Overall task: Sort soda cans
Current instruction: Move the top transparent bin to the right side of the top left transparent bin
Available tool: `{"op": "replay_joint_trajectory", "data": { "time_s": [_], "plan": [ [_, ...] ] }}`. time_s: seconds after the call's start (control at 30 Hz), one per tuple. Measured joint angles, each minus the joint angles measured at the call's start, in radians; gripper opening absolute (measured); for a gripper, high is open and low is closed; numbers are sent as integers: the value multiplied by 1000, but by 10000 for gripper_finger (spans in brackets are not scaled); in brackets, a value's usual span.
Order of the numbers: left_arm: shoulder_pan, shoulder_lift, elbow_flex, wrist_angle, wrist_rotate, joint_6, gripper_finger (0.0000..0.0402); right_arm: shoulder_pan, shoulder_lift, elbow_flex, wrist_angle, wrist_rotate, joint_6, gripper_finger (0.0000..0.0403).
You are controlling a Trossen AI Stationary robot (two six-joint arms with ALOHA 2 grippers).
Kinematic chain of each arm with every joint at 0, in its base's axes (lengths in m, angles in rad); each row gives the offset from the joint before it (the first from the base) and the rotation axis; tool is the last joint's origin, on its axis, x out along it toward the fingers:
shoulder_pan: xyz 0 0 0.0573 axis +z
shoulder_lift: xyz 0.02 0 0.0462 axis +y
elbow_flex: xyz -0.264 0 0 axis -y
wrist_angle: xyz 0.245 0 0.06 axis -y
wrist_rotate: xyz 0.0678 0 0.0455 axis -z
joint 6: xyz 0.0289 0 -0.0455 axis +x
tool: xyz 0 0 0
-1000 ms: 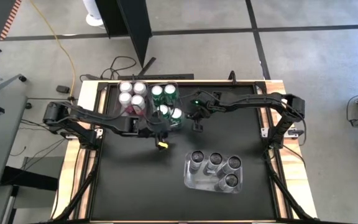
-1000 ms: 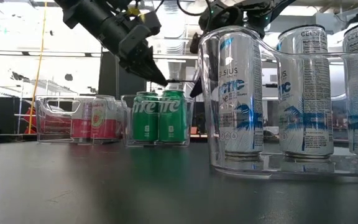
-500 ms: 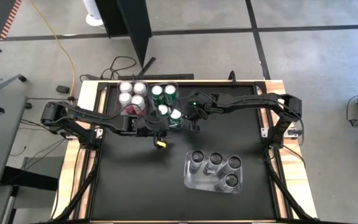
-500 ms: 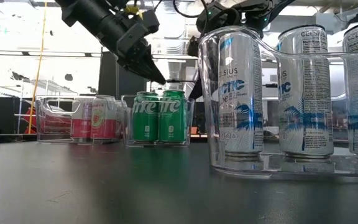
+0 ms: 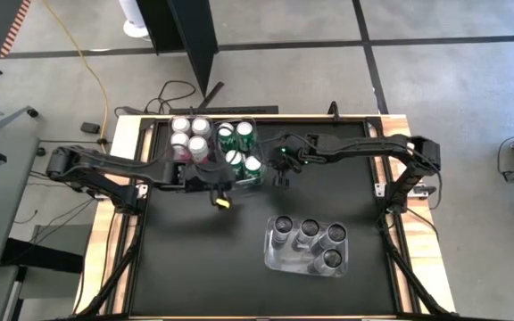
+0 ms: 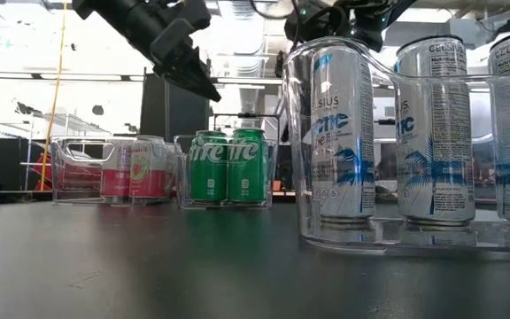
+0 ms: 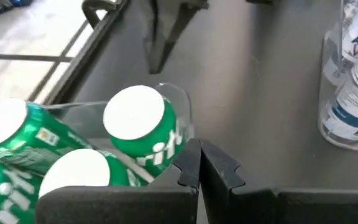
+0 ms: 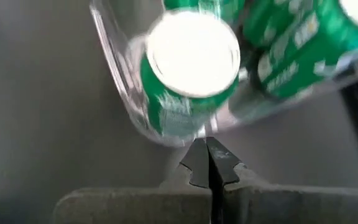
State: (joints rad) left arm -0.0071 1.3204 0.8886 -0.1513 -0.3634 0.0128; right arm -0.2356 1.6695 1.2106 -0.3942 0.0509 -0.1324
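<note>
Both claws pinched shut and empty, sorting looks finished

The left claw (image 5: 223,201), shut on nothing, has been pulled back and lifted off the green bin's (image 5: 255,183) near corner since a second ago; the right claw (image 5: 281,181), also shut, is parked just beside that bin. Green Sprite cans (image 5: 237,147) are binned there, pink cans (image 5: 189,135) in the bin beside it, Celsius cans (image 5: 309,241) in the bin nearer the counter's (image 5: 194,259) front. Nothing loose is seen, so it's probably done.

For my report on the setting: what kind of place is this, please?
Probably a robotics lab or workshop: a bare concrete floor marked with dark tape lines, loose cables beside the table, and an open hall with ceiling lights behind it in the low view.
</note>
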Motion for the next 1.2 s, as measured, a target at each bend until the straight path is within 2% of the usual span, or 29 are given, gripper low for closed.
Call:
{"op": "replay_joint_trajectory", "data": {
  "time_s": [0.3, 0.77, 1.2],
  "plan": [
    [3, -14, 0, -48, -30, 3, 0, 0, 63, -1, -34, 5, 60, 0],
    [3, -109, 0, -78, -61, 3, 0, 10, 146, -1, 98, -18, 80, 0],
    [3, -111, 0, -85, -64, 3, 0, 13, 154, -1, 209, -28, 81, 0]
  ]
}}
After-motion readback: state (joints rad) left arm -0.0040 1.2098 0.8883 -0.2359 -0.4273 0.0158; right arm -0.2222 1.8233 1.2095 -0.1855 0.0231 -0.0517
